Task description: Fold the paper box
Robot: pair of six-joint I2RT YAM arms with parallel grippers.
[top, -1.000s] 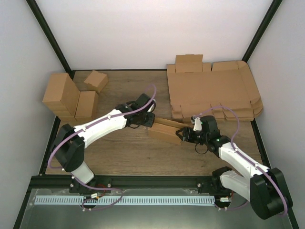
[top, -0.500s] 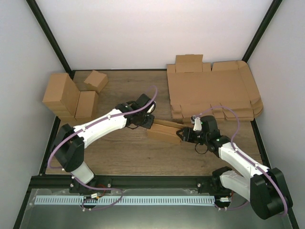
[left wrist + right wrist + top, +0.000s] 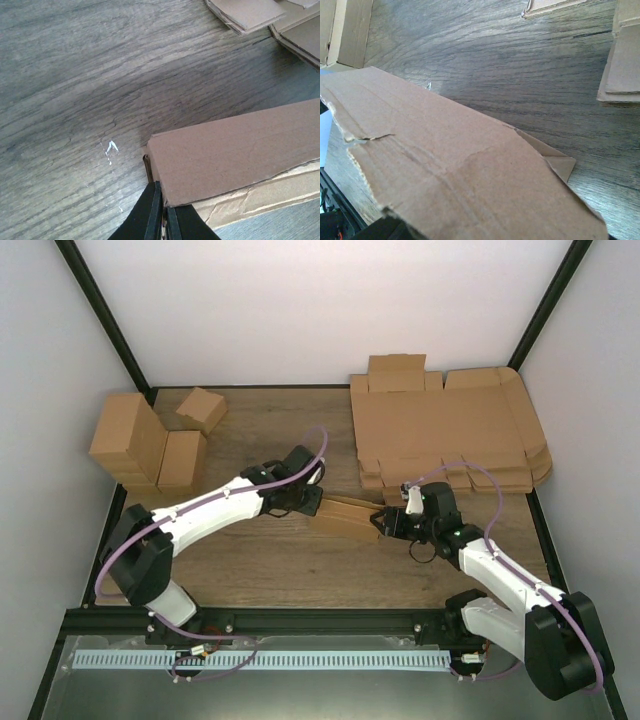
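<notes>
On the table (image 3: 260, 565), the box (image 3: 348, 517) spans between both arms, long and narrow. Left tool (image 3: 312, 502) is clenched on its left end. Right tool (image 3: 383, 524) sits at the right end, grip hidden, so we can't tell. We'd anchor left and crease the right end slowly.

The left arm (image 3: 205, 508) and right arm (image 3: 497, 568) have white link shells and black joint housings. A purple cable (image 3: 326, 445) runs along each, looping out toward 12 o'clock at the wrist.
</notes>
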